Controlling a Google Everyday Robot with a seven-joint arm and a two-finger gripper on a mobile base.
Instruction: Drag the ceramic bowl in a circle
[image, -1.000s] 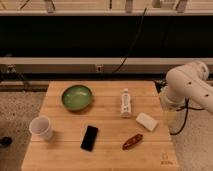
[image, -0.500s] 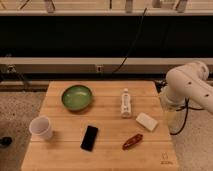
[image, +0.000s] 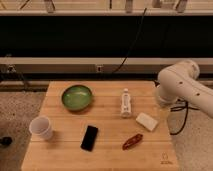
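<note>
Wooden table (image: 107, 150) fills the lower part of my view, a light slatted top with a small logo at its near right corner. Next up in size, the white arm (image: 182, 87), bulky and curved, hanging over the table's right edge and running off the right side of the view.

On to the ceramic bowl (image: 77, 96): green, glossy, upright, sitting in the far left part of the table, well apart from the arm. Nothing touches it.

White paper cup (image: 41, 128) stands near the left edge, in front of the bowl and to its left. Black phone (image: 90, 138) lies flat near the middle front, between the cup and the other small items. White bottle (image: 126, 103) lies on its side right of the bowl, cap pointing away from me. A white block (image: 147, 121) rests in front of the bottle and to its right.

The gripper (image: 162, 112) hangs well above the table's right edge, to the right of that block. How wide it stands, I cannot tell. Smallest of all, a reddish-brown piece (image: 132, 141) lies near the front, just in front of the block.
</note>
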